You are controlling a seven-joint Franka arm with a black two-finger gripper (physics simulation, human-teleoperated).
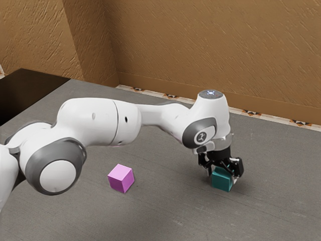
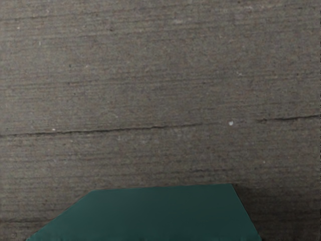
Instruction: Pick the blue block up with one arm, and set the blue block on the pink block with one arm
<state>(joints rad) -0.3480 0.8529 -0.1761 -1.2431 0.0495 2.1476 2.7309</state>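
Note:
The blue block (image 1: 222, 181), a teal-blue cube, rests on the grey table toward the exterior view's right. My gripper (image 1: 221, 169) has come down over its top, with one black finger against each side, so it is shut on the block. In the wrist view the same blue block (image 2: 150, 216) lies just under my hand. The pink block (image 1: 121, 177) stands alone on the table to the exterior view's left of the blue one, several block widths away and untouched.
The grey table (image 1: 271, 211) runs on in front of and to the right of the blocks. My own white arm (image 1: 100, 125) stretches over the table behind the pink block. A brown wall (image 1: 225, 45) stands behind the far edge.

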